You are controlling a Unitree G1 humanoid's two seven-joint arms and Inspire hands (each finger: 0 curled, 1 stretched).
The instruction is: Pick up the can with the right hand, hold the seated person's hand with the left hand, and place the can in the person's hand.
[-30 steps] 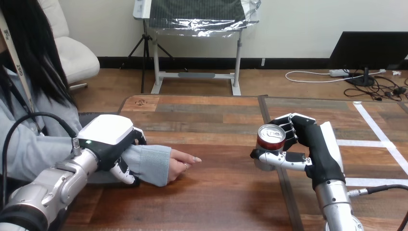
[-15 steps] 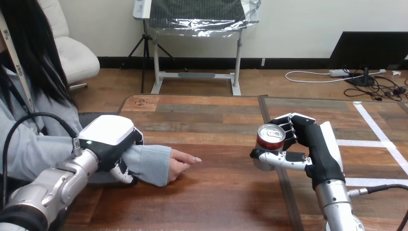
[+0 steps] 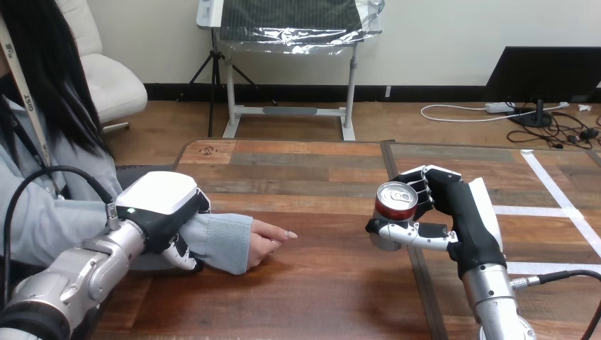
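Observation:
A red can with a silver top is held upright above the table, right of its middle, and my right hand is shut on it, thumb in front and fingers behind. The person's hand rests on the table at the left, fingers pointing right toward the can, palm down. My left hand is curled round the person's forearm over the grey sleeve, thumb under the sleeve. A gap of bare table separates the person's fingertips from the can.
The wooden table has a seam running front to back just right of the can. White tape lines cross the table's right part.
My right hand with the can has shifted slightly to the left. The left hand and the person's hand have stayed put.

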